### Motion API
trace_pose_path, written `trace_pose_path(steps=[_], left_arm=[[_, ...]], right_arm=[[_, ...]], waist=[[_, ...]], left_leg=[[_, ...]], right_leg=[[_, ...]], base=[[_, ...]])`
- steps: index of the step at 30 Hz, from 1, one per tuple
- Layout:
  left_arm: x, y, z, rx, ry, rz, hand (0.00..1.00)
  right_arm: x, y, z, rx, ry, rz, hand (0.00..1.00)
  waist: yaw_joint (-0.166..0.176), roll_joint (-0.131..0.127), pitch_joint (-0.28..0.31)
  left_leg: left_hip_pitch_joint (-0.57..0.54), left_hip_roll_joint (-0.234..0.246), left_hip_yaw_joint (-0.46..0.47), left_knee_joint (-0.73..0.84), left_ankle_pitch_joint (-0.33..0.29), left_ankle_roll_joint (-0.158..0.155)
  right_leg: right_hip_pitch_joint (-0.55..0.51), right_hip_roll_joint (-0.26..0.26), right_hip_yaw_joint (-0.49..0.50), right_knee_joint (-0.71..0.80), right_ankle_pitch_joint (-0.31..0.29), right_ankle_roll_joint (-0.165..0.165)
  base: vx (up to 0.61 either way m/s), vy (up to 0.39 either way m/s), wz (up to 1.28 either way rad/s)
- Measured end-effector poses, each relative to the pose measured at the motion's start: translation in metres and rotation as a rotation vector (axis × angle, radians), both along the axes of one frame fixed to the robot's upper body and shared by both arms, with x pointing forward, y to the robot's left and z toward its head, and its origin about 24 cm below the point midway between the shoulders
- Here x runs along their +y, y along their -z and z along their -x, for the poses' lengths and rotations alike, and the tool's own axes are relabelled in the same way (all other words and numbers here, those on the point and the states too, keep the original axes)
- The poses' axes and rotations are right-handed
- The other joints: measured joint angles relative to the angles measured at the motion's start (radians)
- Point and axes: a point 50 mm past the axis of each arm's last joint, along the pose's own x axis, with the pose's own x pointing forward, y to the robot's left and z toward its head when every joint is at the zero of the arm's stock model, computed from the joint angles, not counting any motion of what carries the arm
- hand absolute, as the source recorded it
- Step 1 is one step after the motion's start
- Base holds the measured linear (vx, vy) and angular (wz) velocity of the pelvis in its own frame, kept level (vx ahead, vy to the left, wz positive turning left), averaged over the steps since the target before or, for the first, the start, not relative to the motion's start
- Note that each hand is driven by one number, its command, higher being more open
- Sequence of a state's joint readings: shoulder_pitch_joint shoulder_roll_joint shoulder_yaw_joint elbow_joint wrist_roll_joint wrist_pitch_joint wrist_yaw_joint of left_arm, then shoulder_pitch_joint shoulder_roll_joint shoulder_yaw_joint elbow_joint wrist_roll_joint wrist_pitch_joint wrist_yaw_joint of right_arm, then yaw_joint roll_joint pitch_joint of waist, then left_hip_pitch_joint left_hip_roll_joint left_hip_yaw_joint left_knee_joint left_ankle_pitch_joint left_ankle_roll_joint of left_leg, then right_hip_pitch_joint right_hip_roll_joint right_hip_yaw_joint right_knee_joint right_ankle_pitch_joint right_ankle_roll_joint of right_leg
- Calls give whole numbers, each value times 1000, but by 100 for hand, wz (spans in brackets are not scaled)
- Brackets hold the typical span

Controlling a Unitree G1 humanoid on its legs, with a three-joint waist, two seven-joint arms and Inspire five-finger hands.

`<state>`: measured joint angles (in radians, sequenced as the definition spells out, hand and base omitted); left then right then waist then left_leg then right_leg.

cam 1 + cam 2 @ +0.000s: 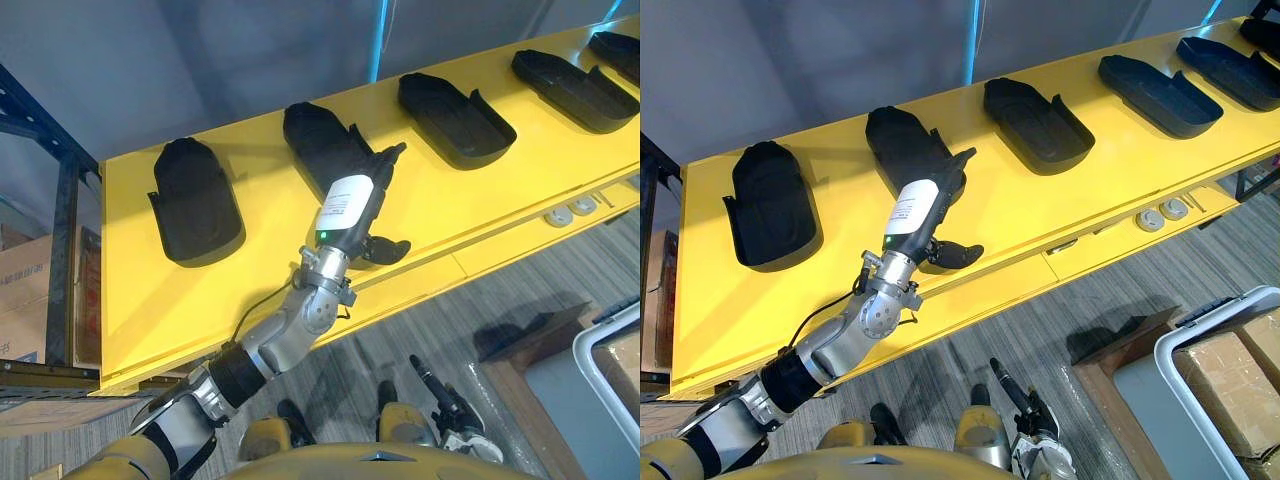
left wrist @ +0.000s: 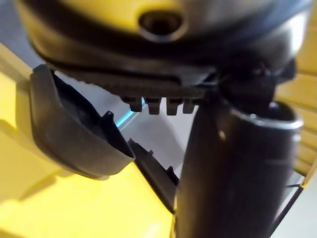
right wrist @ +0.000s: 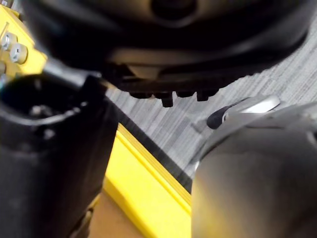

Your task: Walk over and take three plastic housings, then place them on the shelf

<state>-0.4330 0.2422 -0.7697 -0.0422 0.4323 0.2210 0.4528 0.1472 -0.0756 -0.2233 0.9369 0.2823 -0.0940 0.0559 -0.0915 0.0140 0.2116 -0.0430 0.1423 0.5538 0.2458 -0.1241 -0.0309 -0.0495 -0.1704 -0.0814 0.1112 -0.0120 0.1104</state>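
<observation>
My left arm: silver-grey, ball-shaped joints, black band, thin black cable. My left hand: dark, white printed back plate, green light.

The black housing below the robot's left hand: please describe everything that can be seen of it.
The housing is a matte black shell, plastic by its look, elongated, with a rounded far end and a small tab on its side. It lies flat on the yellow table, second from the robot's left in a row of similar housings. The left hand reaches over its near end with straight fingers; they do not touch it.
</observation>
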Motion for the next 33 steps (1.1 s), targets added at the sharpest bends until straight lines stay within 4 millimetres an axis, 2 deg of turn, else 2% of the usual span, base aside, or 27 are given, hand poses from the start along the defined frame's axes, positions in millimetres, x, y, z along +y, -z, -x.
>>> trace_pose_path(steps=[11,17,25,33], left_arm=[[-2,17,-6,184,48,-54,100],[-7,11,-13,196,108,-124,100],[-9,10,-14,199,142,-166,100],[-5,13,-14,207,147,-200,100]], right_arm=[[0,1,3,8,1,-3,100],[-3,1,6,26,1,-3,100],[-4,4,17,57,12,-5,100],[-4,4,18,61,15,-4,100]], waist=[[-8,2,-1],[-13,15,-9],[-21,39,-24],[-22,42,-26]], left_leg=[[-7,6,1,23,-9,1],[-5,5,2,21,-10,2],[0,3,13,11,-8,2],[19,-5,16,-9,-2,1]], right_leg=[[0,0,2,0,2,3],[0,-1,3,-1,2,4],[2,-1,8,-7,4,5],[7,-3,12,-8,4,5]], base=[[0,3,0],[-17,10,0],[8,7,-2],[-11,4,-1]])
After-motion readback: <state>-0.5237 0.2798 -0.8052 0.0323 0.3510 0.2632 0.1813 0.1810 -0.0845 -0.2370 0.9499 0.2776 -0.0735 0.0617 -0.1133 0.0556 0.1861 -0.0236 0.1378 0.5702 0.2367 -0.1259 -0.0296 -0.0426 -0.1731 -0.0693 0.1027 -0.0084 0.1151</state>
